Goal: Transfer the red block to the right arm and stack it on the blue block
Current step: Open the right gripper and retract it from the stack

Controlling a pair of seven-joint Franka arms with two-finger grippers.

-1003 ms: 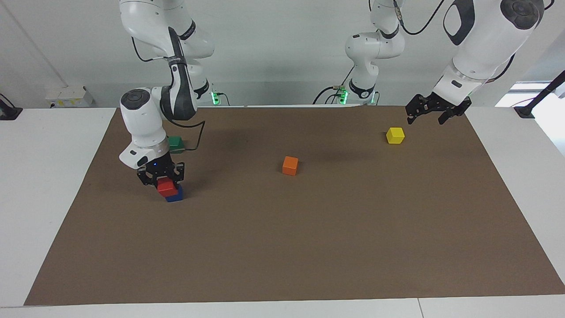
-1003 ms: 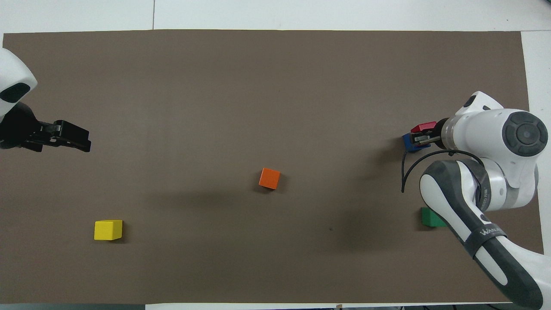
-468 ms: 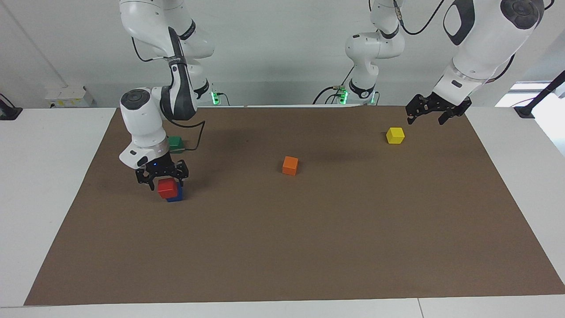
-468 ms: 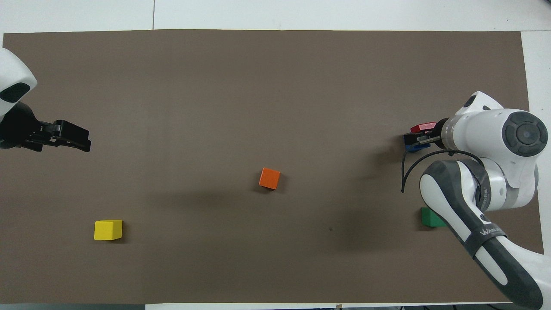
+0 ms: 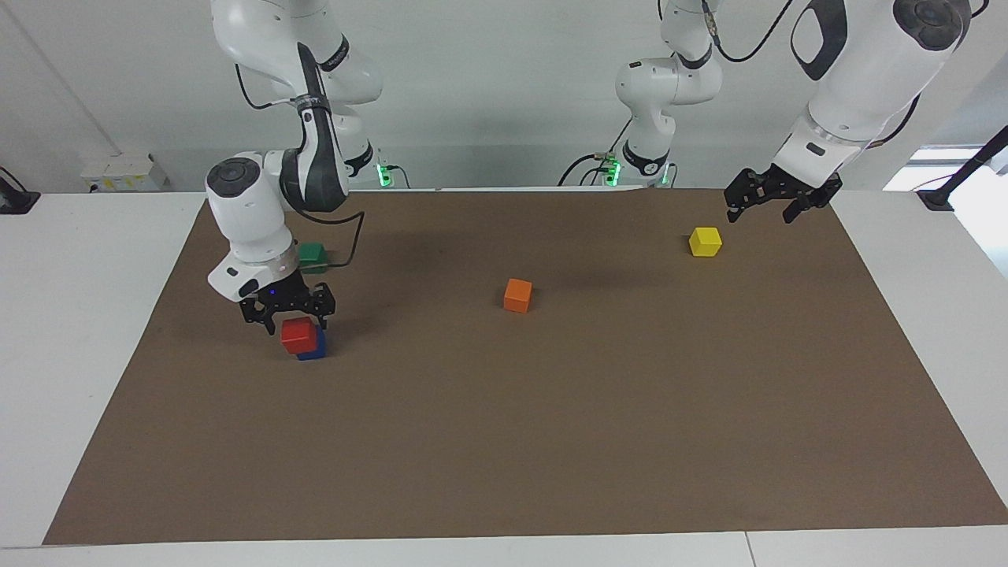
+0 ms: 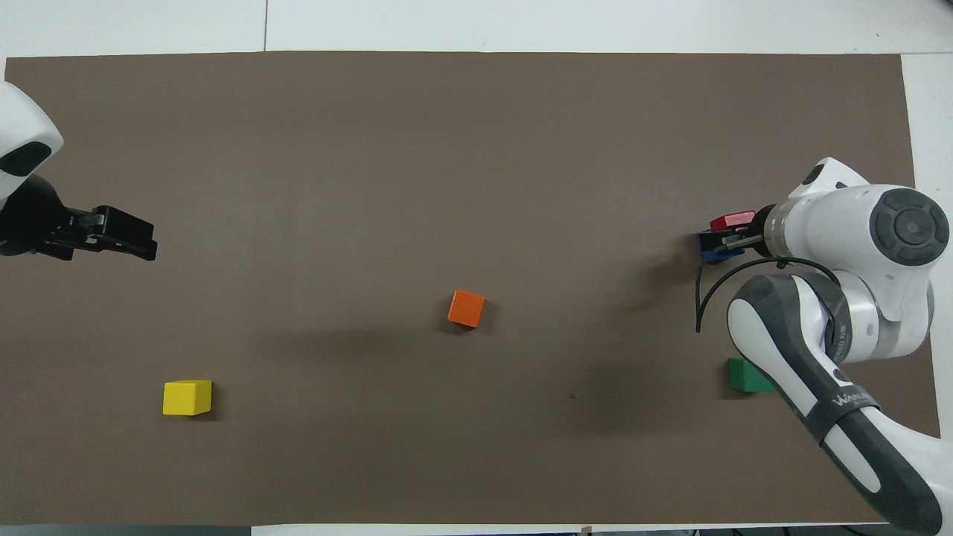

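Note:
The red block [image 5: 298, 335] sits on the blue block [image 5: 314, 350] toward the right arm's end of the table, a little offset so one blue edge shows. My right gripper [image 5: 285, 313] hangs just above the red block, open and holding nothing. In the overhead view the red block [image 6: 731, 221] and the blue block [image 6: 711, 254] show partly under the right gripper [image 6: 726, 240]. My left gripper [image 5: 775, 198] is open and empty, waiting above the mat by the yellow cube; it also shows in the overhead view [image 6: 130, 242].
A green cube [image 5: 313, 253] lies nearer to the robots than the stack, close under the right arm. An orange cube [image 5: 517, 295] lies mid-table. A yellow cube [image 5: 705, 241] lies toward the left arm's end. A brown mat [image 5: 551, 441] covers the table.
My right gripper has opened off the red block and risen slightly, leaving the block resting on the blue one. The left arm has barely moved.

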